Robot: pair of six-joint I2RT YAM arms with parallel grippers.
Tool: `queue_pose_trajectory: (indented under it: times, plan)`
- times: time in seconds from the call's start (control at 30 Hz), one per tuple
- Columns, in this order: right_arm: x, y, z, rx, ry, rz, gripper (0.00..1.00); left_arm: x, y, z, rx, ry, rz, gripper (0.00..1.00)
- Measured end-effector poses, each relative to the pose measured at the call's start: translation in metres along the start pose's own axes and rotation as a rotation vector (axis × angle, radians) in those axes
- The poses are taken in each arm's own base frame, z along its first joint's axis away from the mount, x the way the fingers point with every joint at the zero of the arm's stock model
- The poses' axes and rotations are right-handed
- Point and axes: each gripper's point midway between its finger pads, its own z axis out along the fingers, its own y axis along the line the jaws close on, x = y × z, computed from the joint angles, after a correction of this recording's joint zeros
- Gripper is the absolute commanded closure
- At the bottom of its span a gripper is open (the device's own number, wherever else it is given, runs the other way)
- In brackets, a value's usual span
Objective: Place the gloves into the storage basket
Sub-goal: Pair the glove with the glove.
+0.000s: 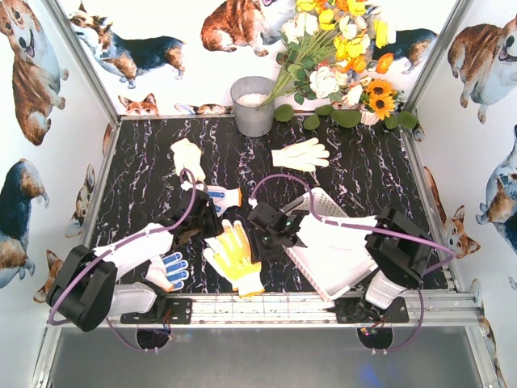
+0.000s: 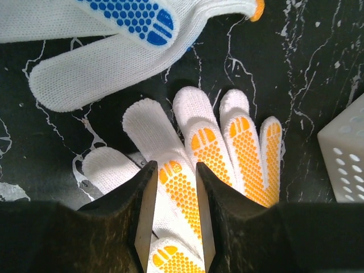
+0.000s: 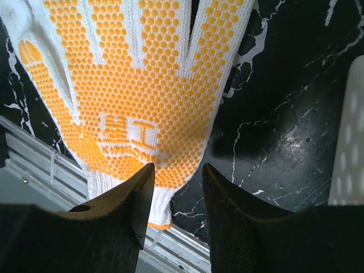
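Five gloves [image 1: 233, 257], one storage basket [image 1: 327, 271]

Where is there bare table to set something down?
Bare marble back left, between the cream glove and the left wall, and back right, past the second cream glove. Crowded up front around the yellow-palmed glove and storage basket.
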Motion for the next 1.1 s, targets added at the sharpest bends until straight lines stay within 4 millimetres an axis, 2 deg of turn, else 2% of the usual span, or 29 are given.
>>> queue_pose_trajectory:
  times: [0.27,0.47,0.6,0.83,1.1]
  plan:
    - [0.003,-0.004,0.012,0.025,0.03,0.005,0.61,0.009,0.008,0.006,-0.023,0.025,-0.001,0.72]
    - [0.002,-0.004,0.015,0.029,0.036,0.01,0.64,0.01,0.009,0.01,-0.022,0.026,-0.001,0.84]
    - [0.0,-0.002,0.017,0.03,0.038,0.01,0.7,0.012,0.011,0.011,-0.025,0.029,-0.002,0.88]
    - [-0.001,-0.003,0.018,0.035,0.036,0.018,0.89,0.012,0.01,0.011,-0.025,0.027,-0.002,0.97]
    - [-0.002,-0.003,0.018,0.04,0.031,0.025,0.98,0.006,0.006,0.001,-0.007,0.001,-0.001,1.0]
